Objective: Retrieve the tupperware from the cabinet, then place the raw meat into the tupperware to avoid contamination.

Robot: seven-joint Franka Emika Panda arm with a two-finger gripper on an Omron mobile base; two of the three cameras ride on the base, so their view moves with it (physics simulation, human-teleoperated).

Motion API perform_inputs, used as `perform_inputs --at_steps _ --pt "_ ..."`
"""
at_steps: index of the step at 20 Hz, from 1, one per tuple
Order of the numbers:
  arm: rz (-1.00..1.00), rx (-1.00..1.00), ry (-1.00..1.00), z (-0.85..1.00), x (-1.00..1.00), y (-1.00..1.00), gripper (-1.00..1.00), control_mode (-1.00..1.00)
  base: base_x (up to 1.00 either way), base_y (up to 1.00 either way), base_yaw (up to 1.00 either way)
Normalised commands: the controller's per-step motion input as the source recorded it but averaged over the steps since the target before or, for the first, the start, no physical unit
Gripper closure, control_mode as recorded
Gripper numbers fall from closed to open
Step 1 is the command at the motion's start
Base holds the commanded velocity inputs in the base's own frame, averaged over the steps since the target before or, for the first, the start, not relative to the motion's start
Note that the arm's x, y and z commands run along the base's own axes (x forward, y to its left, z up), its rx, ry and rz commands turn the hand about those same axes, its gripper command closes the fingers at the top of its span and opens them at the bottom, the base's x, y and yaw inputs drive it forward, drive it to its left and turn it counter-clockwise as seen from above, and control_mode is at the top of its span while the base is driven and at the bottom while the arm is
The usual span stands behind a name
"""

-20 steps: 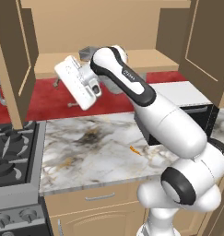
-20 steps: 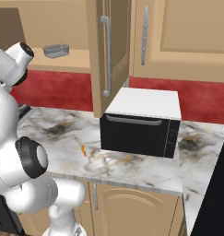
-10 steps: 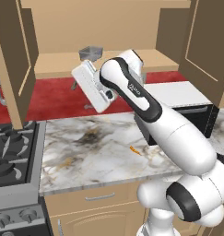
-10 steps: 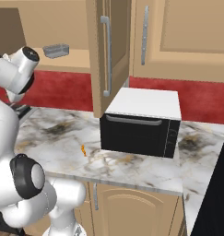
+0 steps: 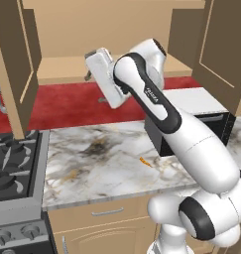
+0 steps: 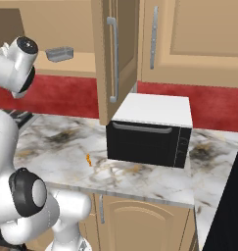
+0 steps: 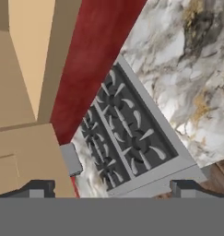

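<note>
One second on, the empty, wide-open pincer (image 7: 111,186) has swung up toward the cabinet (image 5: 62,69) shelf; tupperware (image 6: 59,54) not yet reached.

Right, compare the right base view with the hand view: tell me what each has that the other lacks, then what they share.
Right base view alone: the tupperware on the open cabinet's shelf, the black microwave with its white top, the raw meat lying on the counter, and the silver bar handles on the doors.

Hand view alone: the stove burners from above, and the two dark fingertips set wide apart with nothing between them.

Both: the marble counter, the red backsplash and tan cabinet wood.
</note>
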Motion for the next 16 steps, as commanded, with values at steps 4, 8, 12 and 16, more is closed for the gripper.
perform_inputs --at_steps 4,8,12,16 --pt "-0.2 -0.19 0.0 0.17 0.22 -0.32 -1.0 -1.0 0.0 0.0 0.0" --pt "-0.27 -0.14 -0.05 0.18 0.0 -0.38 -1.0 -1.0 0.0 0.0 0.0" --pt "-0.22 -0.02 -0.1 0.13 -0.11 -0.37 -1.0 -1.0 0.0 0.0 0.0" --pt "-0.05 0.1 -0.1 -0.04 0.02 -0.22 -1.0 -1.0 0.0 0.0 0.0"
